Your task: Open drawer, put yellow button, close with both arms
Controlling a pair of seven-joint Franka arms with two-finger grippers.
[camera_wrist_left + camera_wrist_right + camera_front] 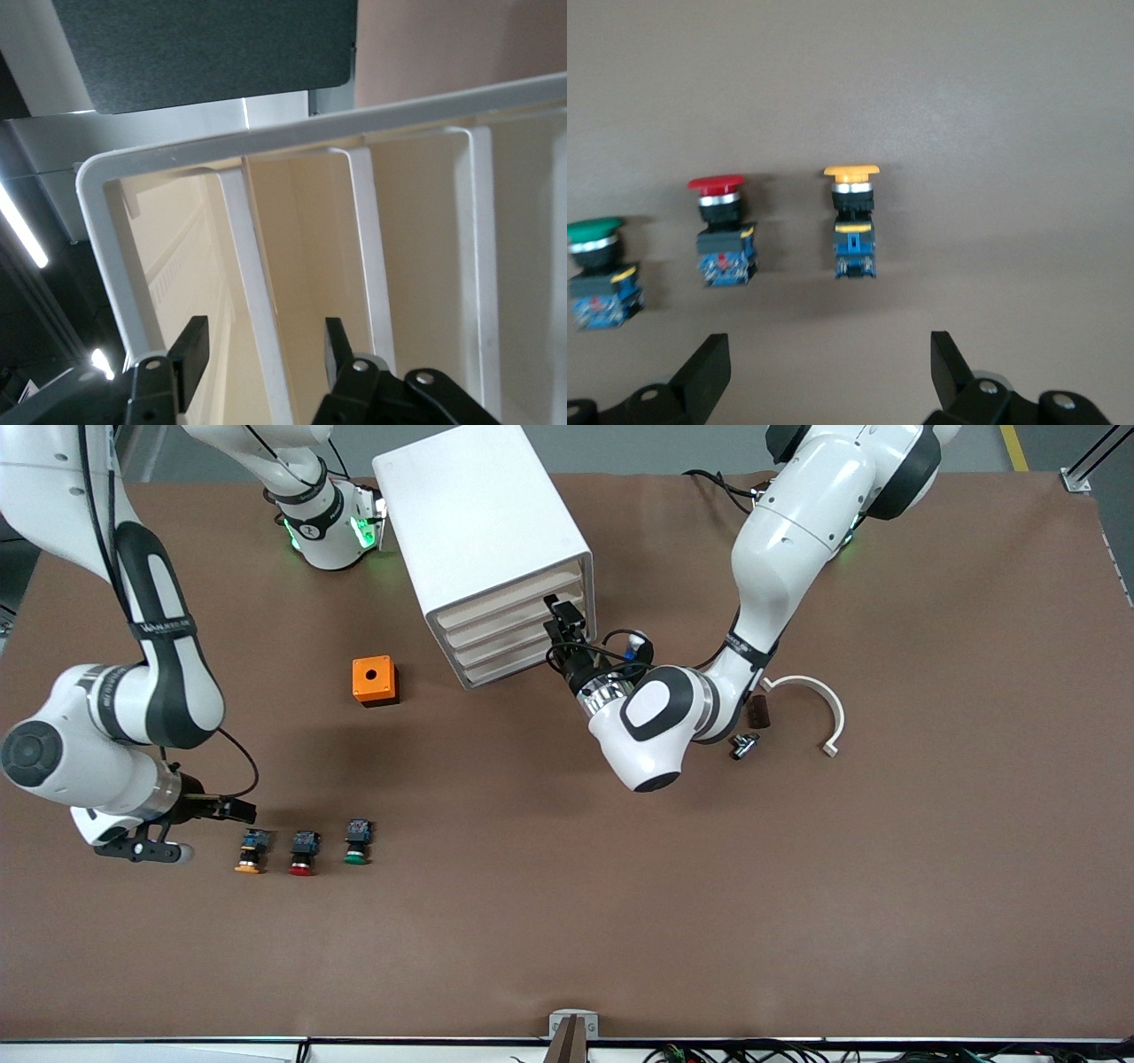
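Left hand (560,622) open at drawer (509,596) front, fingers astride its edge. Right hand (232,809) open beside yellow button (252,852) on tabletop (620,886).

Yellow button (251,853) on its side beside red one; drawer (512,600) shut.

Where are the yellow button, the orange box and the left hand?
yellow button (852,173): right wrist view, on its yellow cap.
orange box (373,677): front view, top face beside the hole.
left hand (259,350): left wrist view, midway between fingertips.
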